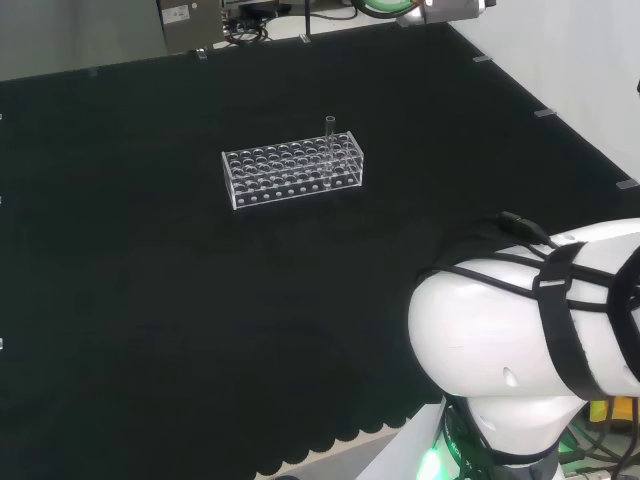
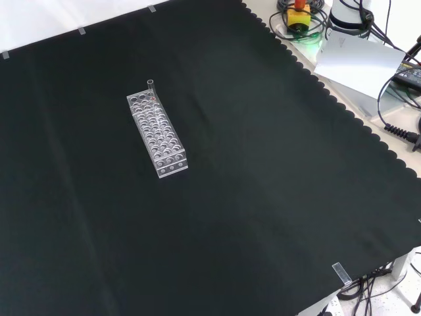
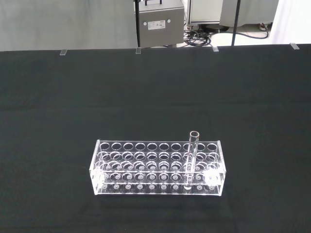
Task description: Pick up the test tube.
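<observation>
A clear test tube (image 1: 331,127) stands upright in a clear plastic rack (image 1: 292,172) on the black cloth, toward the rack's right end in the head view. In the front view the test tube (image 2: 150,86) rises at the upper end of the rack (image 2: 156,133). The wrist view looks at the rack (image 3: 158,167) from some distance, with the test tube (image 3: 192,155) upright in a hole toward one end. The other holes of the rack look empty.
The arm's white links (image 1: 530,340) stand at the lower right of the head view, well short of the rack. Black cloth (image 2: 263,171) surrounds the rack on all sides. Cables and devices (image 2: 342,26) lie beyond the cloth's scalloped edge in the front view.
</observation>
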